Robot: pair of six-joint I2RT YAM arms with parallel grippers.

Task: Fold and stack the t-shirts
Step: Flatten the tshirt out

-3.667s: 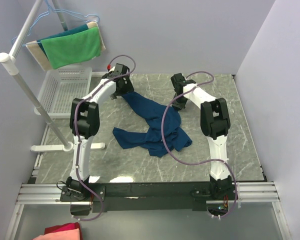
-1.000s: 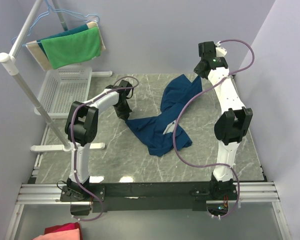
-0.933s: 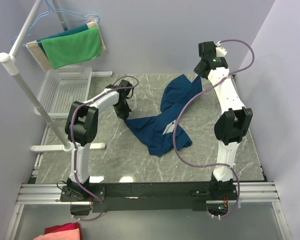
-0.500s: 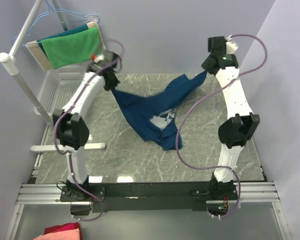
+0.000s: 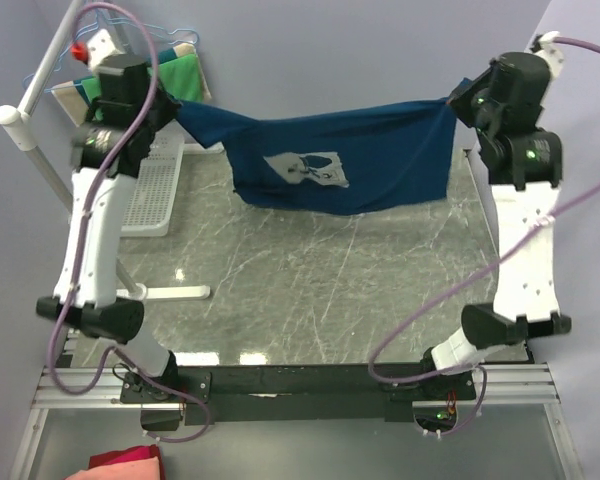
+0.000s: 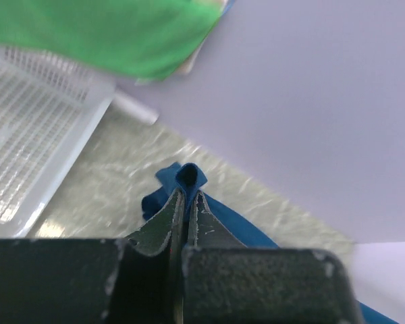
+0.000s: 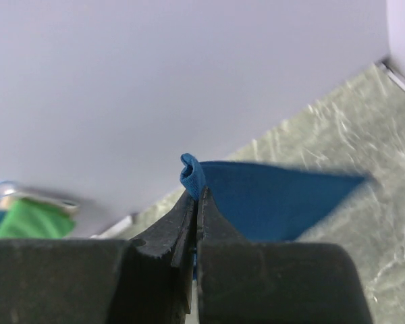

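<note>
Stretching between two raised arms, a navy t-shirt [image 5: 385,160] hangs spread in the air above the far edge of the bench [image 5: 310,295], apparently clear of its marbled surface, with its pale print [image 5: 308,168] turned towards the overhead camera. The left gripper [image 5: 173,105] is clamped tight on a bunched corner of fabric at the shirt's left end, above the bench's far left corner, near the white basket [image 5: 145,190] and the green cloth [image 5: 187,72]. The right gripper [image 5: 454,101] pinches the opposite corner, above the far right corner. The garment's long axis runs left to right, parallel to that far edge, with the loose hem hanging below the line between the grippers. Each arm has one end, so neither is nearer. Laying the shirt flat would likely need both to descend together, keeping the span taut.
</note>
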